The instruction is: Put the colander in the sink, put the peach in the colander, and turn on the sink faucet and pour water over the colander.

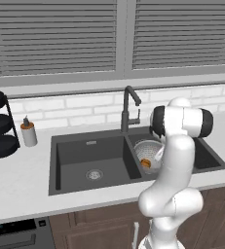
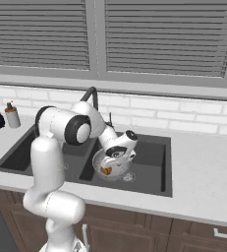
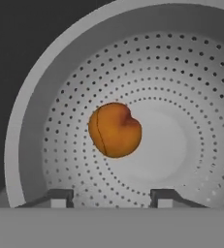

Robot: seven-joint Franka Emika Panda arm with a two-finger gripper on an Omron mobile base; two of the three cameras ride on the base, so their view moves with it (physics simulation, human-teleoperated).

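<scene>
Hand view: 1 peach (image 3: 115, 130) in 1 colander (image 3: 60, 97), pincer (image 3: 111, 197) apart.

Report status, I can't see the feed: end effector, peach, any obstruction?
End effector open, above colander. Peach lies free in colander, in sink. Faucet dry, nothing blocking.

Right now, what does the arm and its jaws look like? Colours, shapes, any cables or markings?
The arm is glossy white, built of rounded tubular links with bulbous elbows; the joints are dark, near-black bands. The wrist end carries a white hand with dark patches. The gripper ends in two small dark grey, blocky finger tips. No cables or markings are visible.
</scene>
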